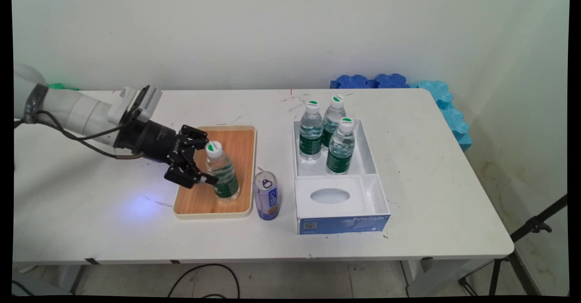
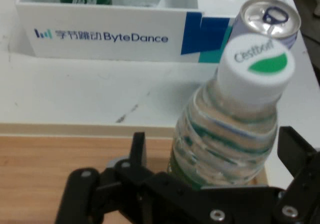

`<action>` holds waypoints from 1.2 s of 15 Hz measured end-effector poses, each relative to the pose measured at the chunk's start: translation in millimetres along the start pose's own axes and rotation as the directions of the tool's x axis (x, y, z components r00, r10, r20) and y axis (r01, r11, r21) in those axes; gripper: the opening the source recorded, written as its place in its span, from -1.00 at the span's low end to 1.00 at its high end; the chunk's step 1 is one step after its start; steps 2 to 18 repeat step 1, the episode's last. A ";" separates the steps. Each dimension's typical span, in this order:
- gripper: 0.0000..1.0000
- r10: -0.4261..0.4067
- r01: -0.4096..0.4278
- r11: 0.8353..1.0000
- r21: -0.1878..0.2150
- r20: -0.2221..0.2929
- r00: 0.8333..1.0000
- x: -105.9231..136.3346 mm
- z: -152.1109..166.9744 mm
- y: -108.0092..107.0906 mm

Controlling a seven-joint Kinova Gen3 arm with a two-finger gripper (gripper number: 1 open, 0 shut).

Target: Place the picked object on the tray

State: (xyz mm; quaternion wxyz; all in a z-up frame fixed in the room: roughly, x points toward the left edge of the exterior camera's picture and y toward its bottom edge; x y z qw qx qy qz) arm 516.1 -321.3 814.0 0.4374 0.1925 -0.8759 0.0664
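Observation:
My black gripper [image 1: 209,160] reaches in from the left over a wooden tray [image 1: 240,135] and is open, its fingers either side of a clear water bottle [image 1: 223,176] with a green label and white cap. The bottle stands on the tray, leaning a little with its cap toward the arm. In the hand view the bottle [image 2: 227,134] sits between the gripper [image 2: 217,151] fingers, with a gap at the left finger [image 2: 138,151] and the right finger [image 2: 297,149] close beside it. A silver-and-blue drink can [image 1: 266,196] stands just right of the tray.
A white box [image 1: 376,176] lettered ByteStyle holds three more water bottles [image 1: 339,146] in its far compartment; its near part has an oval opening [image 1: 330,196]. Blue foam pieces [image 1: 447,103] lie at the table's far right corner. A black cable [image 1: 81,137] hangs from the arm.

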 end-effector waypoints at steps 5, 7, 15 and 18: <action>1.00 -0.001 0.001 1.000 0.001 0.000 1.000 -0.8 1.2 0.3; 1.00 -0.001 0.001 1.000 0.001 0.000 1.000 -0.8 1.2 0.3; 1.00 -0.001 0.001 1.000 0.001 0.000 1.000 -0.8 1.2 0.3; 1.00 -0.001 0.001 1.000 0.001 0.000 1.000 -0.8 1.2 0.3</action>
